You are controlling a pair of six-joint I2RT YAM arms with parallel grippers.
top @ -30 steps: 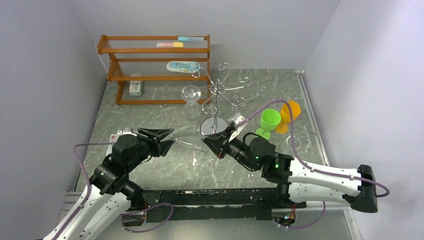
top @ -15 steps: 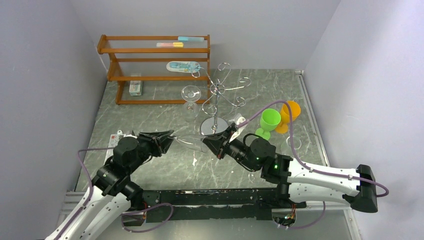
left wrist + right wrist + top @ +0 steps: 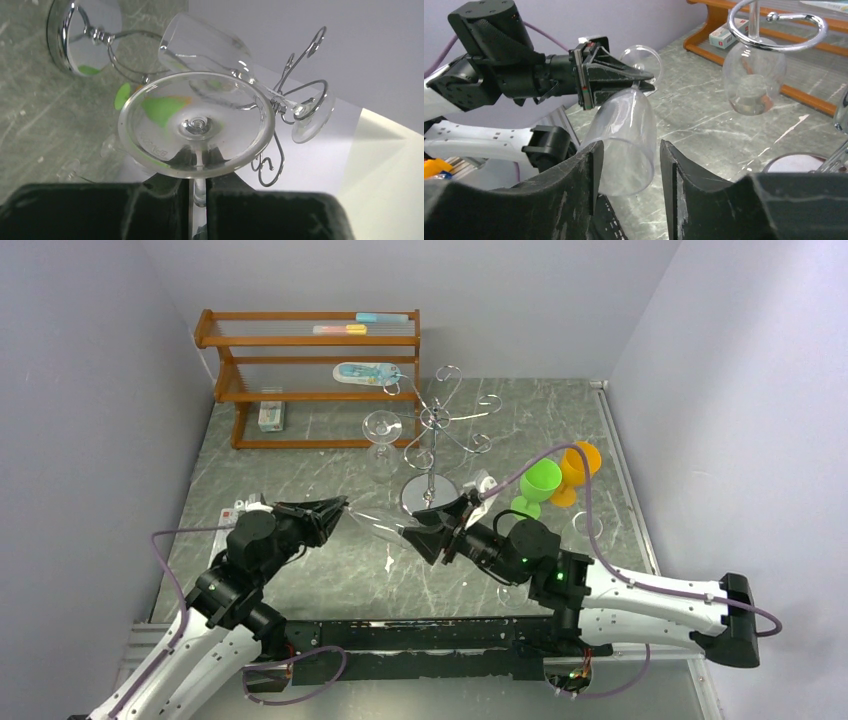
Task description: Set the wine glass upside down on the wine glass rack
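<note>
The clear wine glass [image 3: 378, 525] lies sideways in the air between my two grippers. My left gripper [image 3: 340, 508] is shut on its thin stem [image 3: 200, 186], just behind the round foot [image 3: 195, 125]. My right gripper [image 3: 626, 165] is open, its fingers on either side of the bowl [image 3: 626, 145] with a gap on the right side. The chrome wine glass rack [image 3: 432, 430] stands behind on its mirror base [image 3: 430, 495]. Another clear glass [image 3: 382, 430] hangs upside down from one left arm of the rack.
An orange-brown wooden shelf [image 3: 310, 375] with small items stands at the back left. A green cup [image 3: 538, 483] and an orange cup [image 3: 580, 468] stand right of the rack. Grey walls close in both sides.
My left gripper has closed onto the glass stem. My right gripper, which was shut on the bowl, has opened. The glass has stayed about where it was.
</note>
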